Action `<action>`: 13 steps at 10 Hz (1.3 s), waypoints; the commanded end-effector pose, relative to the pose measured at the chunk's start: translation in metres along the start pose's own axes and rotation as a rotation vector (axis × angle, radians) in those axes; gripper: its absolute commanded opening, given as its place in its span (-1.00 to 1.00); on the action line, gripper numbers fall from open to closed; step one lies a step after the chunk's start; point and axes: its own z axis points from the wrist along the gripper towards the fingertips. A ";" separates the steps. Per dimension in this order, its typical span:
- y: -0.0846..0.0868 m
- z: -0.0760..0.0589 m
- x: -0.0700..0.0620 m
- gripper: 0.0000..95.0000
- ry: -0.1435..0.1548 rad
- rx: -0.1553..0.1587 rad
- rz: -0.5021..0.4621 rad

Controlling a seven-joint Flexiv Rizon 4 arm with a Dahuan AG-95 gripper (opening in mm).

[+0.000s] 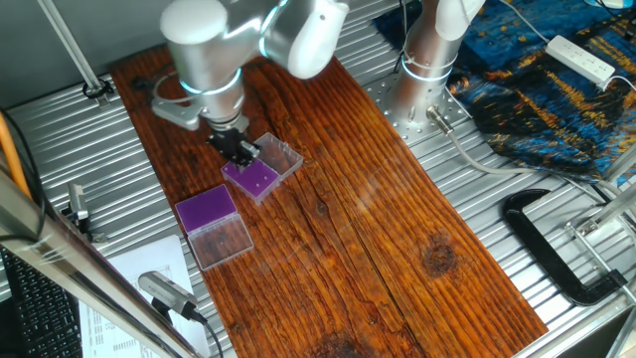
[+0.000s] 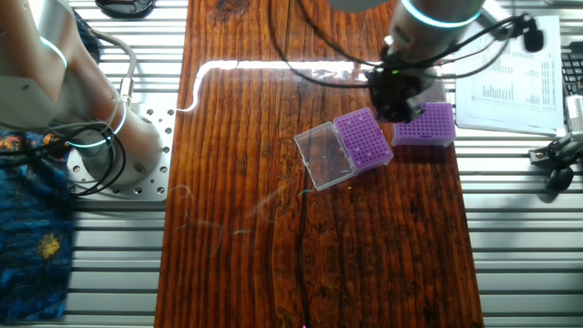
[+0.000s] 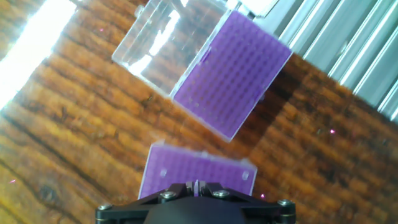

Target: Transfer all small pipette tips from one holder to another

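Two purple grid holders lie on the wooden board. The one nearer the board's middle (image 1: 255, 177) (image 2: 366, 143) (image 3: 199, 171) has its clear lid (image 1: 282, 157) (image 2: 326, 157) folded open. It carries a few small pipette tips (image 3: 244, 176), seen as pale dots. The other holder (image 1: 207, 210) (image 2: 428, 126) (image 3: 233, 74) lies by the board's edge, also with an open clear lid (image 1: 223, 243) (image 3: 163, 45). My gripper (image 1: 238, 149) (image 2: 398, 102) (image 3: 196, 185) hovers just above the first holder. Its jaws are shut on a thin pale tip.
The wooden board (image 1: 397, 239) rests on a slatted metal table (image 3: 348, 56). A black clamp (image 1: 556, 249) and blue cloth (image 1: 556, 89) lie to one side. Printed paper (image 2: 515, 77) lies beyond the edge holder. A robot base (image 1: 427, 60) stands beside the board's long side.
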 end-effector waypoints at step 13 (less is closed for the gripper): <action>-0.001 -0.004 -0.008 -1.00 -0.022 0.011 0.073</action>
